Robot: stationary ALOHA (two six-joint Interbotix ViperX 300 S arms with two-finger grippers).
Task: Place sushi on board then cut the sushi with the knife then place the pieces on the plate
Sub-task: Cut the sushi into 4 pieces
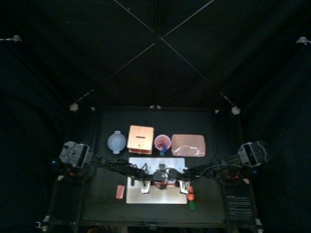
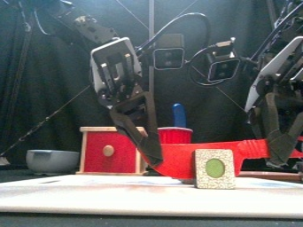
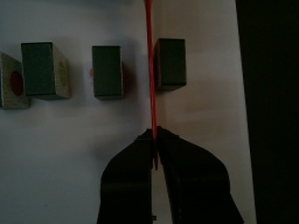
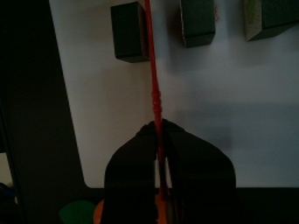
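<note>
A red toy knife [image 2: 201,152] spans between my two grippers above the white cutting board [image 2: 83,191]. My left gripper [image 2: 140,142] is shut on one end and my right gripper [image 2: 279,146] on the other. In the left wrist view the blade [image 3: 149,70] shows edge-on, running between two dark green sushi blocks [image 3: 108,70] [image 3: 172,61]. The right wrist view shows the same blade [image 4: 151,70] beside a block [image 4: 131,33]. One sushi piece [image 2: 214,168] stands on the board with its green centre facing the front.
Along the back stand the blue-grey bowl [image 1: 115,141], the wooden box with the red drawer front [image 2: 109,151], the red cup [image 2: 178,133] with a blue knife, and the pink tray [image 1: 188,144]. A small red thing [image 1: 122,191] lies left of the board.
</note>
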